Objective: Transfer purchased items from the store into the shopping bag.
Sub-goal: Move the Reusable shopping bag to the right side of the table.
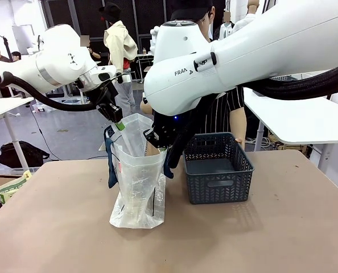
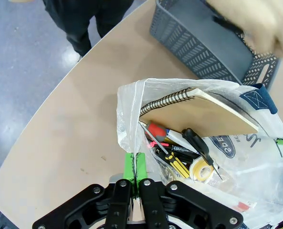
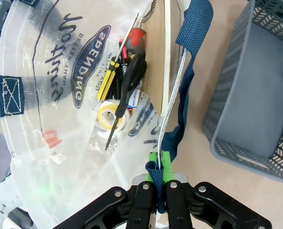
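Shopping bag (image 1: 136, 182) stands upright on the table (image 1: 271, 239), left of centre, mouth held open from two sides.

Left claw (image 1: 119, 122) is clenched on the far-left rim of the bag, thin plastic pinched between the green pads (image 2: 129, 164). Right claw (image 1: 157, 142) is clenched on the opposite rim, with the navy strap handle (image 3: 194, 24) caught in the same pinch.

The bag's right edge sits just beside the grey basket (image 1: 217, 190), with a narrow strip of table between them. The basket's rim is lower than the bag's mouth.

Inside the bag, a spiral notebook (image 2: 198, 112) stands on edge against the basket-side wall. Beside it, lower down, lie a black-handled screwdriver (image 3: 132, 78), a red-handled one (image 3: 136, 38) and a yellow tape roll (image 3: 110, 116).

The table is a tan, matte board. There is broad open board in front of the bag and basket and out to the right. In the left wrist view its curved edge runs past the bag's outer side, well apart from it.

A person (image 1: 223, 114) in a striped shirt stands behind the basket. The floor (image 1: 72, 136) is grey, and a white table (image 1: 305, 122) stands off to the right.
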`<act>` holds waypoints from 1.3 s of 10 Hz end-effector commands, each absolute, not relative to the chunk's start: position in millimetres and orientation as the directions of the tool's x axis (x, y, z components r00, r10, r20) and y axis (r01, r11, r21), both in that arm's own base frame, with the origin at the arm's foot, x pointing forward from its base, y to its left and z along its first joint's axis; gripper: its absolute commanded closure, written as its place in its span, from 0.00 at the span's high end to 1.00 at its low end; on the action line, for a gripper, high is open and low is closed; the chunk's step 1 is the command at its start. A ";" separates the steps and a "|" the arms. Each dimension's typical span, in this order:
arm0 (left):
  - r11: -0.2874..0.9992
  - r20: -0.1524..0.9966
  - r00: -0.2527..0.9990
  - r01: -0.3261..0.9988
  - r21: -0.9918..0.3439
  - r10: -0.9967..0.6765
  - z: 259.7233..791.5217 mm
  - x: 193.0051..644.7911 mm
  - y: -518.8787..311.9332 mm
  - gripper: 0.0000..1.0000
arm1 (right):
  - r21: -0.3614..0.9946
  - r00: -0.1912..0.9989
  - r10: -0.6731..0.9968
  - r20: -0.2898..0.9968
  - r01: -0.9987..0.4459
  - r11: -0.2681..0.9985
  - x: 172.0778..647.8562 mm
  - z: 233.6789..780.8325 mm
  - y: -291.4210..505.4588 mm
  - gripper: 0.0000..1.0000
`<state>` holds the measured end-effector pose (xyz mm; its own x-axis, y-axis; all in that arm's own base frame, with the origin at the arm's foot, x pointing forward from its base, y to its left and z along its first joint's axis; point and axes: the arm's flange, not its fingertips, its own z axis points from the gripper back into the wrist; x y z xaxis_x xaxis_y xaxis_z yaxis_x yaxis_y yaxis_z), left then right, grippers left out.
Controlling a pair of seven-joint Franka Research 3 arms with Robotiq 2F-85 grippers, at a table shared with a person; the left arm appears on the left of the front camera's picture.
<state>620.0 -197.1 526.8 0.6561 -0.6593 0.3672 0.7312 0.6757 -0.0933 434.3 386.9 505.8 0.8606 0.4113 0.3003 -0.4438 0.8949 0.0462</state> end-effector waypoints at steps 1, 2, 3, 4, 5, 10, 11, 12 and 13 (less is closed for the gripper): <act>0.681 0.373 0.657 0.727 -0.084 -0.655 527.3 615.7 -194.4 0.00 | 0.048 0.861 0.409 0.302 -0.442 0.896 433.2 507.4 386.5 0.00; 0.681 0.373 0.657 0.727 -0.084 -0.655 527.3 615.7 -194.4 0.00 | 0.048 0.861 0.409 0.302 -0.442 0.896 433.2 507.4 386.5 0.00; 0.681 0.373 0.657 0.727 -0.084 -0.655 527.3 615.7 -194.4 0.00 | 0.048 0.861 0.409 0.302 -0.442 0.896 433.2 507.4 386.5 0.00; 0.681 0.373 0.657 0.727 -0.084 -0.655 527.3 615.7 -194.4 0.00 | 0.048 0.861 0.409 0.302 -0.442 0.896 433.2 507.4 386.5 0.00; 0.681 0.373 0.657 0.727 -0.084 -0.655 527.3 615.7 -194.4 0.00 | 0.048 0.861 0.409 0.302 -0.442 0.896 433.2 507.4 386.5 0.00; 0.639 0.412 0.611 0.764 -0.085 -0.676 529.4 616.3 -199.4 0.00 | 0.011 0.813 0.505 0.288 -0.530 0.848 436.3 510.8 399.3 0.00; 0.597 0.449 0.574 0.795 -0.106 -0.684 531.4 615.5 -200.4 0.00 | -0.039 0.772 0.572 0.276 -0.586 0.809 437.2 514.9 412.7 0.00; 0.574 0.457 0.563 0.808 -0.130 -0.689 530.8 618.4 -201.5 0.00 | -0.093 0.729 0.627 0.275 -0.629 0.772 439.8 519.6 424.6 0.00; 0.565 0.461 0.569 0.809 -0.163 -0.681 528.1 620.9 -203.6 0.00 | -0.139 0.686 0.679 0.262 -0.669 0.730 441.3 522.9 436.9 0.00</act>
